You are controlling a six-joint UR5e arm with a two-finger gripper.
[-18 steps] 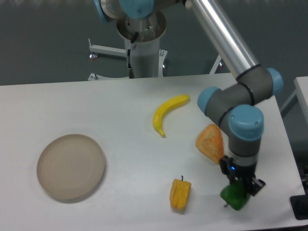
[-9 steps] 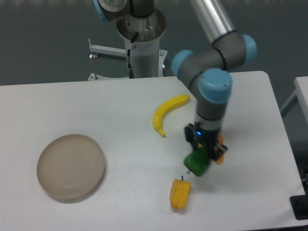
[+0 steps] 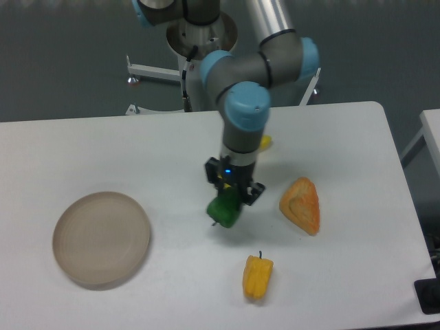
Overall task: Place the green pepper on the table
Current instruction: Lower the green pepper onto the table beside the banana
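While my gripper (image 3: 229, 201) is clamped on the green pepper (image 3: 224, 209), the placing itself is not yet done: the pepper hangs under my fingers near the middle of the table (image 3: 103, 144), and its underside is still clear of the white top. As I judge it, the carrying is still under way and what is left after it is to lower the pepper, let the fingers part and lift away.

Around my tool, taking the pepper as the centre of the clock: a round beige plate (image 3: 102, 237) lies well apart at about 8 o'clock. A yellow pepper (image 3: 257, 276) lies near at about 5 o'clock, and an orange wedge-shaped piece (image 3: 301, 205) sits at about 3 o'clock. At about 1 o'clock only the yellow tip of a banana (image 3: 265, 143) shows, the rest hidden behind my arm.

Nothing stands directly under the pepper that I can see; the bare patch below looks open enough to set it down.
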